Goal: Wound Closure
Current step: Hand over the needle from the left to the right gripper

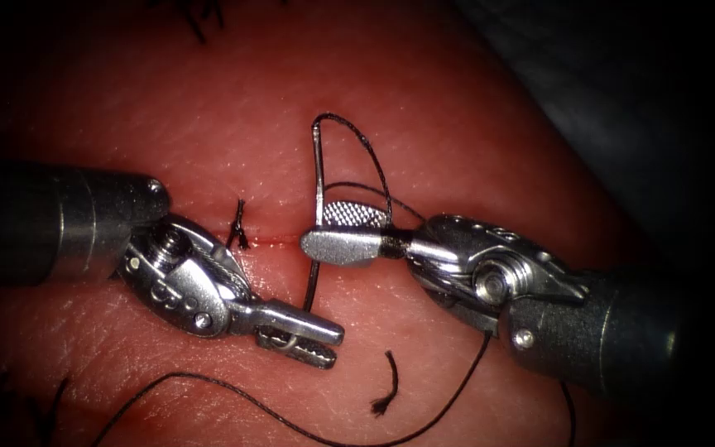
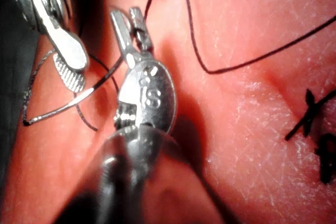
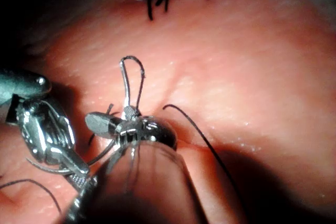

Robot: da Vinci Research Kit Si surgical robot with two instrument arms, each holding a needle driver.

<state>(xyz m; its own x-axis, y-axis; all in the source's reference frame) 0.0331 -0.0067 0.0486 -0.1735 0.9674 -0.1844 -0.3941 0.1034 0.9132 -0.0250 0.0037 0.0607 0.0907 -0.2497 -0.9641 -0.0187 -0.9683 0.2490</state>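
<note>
Here, surroundings: a cut end of thread lies loose on the tissue below the cut; a tied stitch stands at the cut's left part.
Needle: out of the tissue, its long axis near vertical, crossing the cut; swaged end up, tip down.
Right tool: jaws parted around the needle's mid-curve, whether they pinch it cannot be told.
Left tool: clenched on the needle near its tip.
Thread: loops from the needle's top, then trails across the lower tissue.
</note>
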